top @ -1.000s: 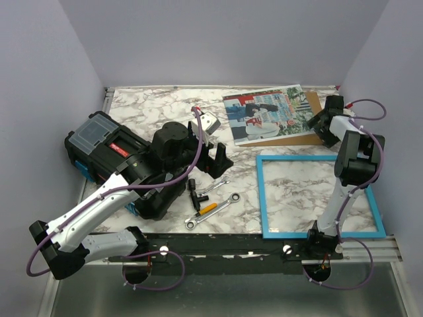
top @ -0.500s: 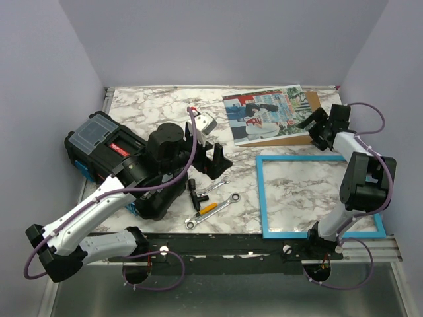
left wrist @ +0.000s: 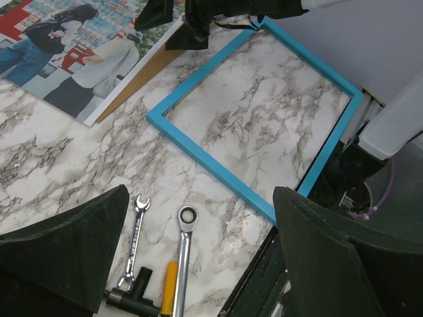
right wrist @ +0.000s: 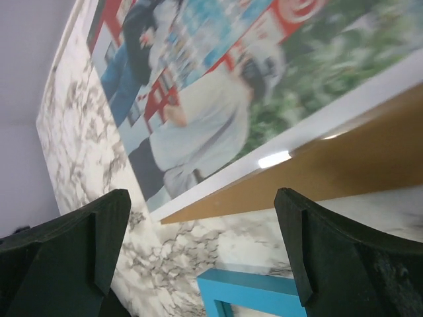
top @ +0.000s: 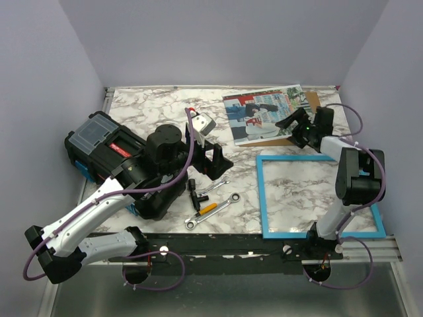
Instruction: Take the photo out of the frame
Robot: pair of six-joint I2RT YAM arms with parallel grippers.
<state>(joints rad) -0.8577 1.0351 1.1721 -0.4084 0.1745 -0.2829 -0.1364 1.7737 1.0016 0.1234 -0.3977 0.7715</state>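
The photo [top: 261,113] lies at the back of the table on a brown backing board [top: 307,137]; it also shows in the left wrist view [left wrist: 73,46] and the right wrist view [right wrist: 218,86]. The turquoise frame [top: 261,191] lies empty on the marble at the right, seen in the left wrist view [left wrist: 198,142] too. My right gripper [top: 295,127] is open and empty, low over the board's near edge, just behind the frame's far side. My left gripper [top: 215,157] is open and empty, left of the frame, above the tools.
A black toolbox [top: 109,148] sits at the left under the left arm. Two wrenches [top: 211,210], a yellow-handled tool [top: 206,209] and a black T-piece [top: 192,191] lie between the toolbox and the frame. The table's front rail [top: 264,241] runs below.
My right gripper has swung left and up from the board's right end to its near edge. My left arm has stayed in place.
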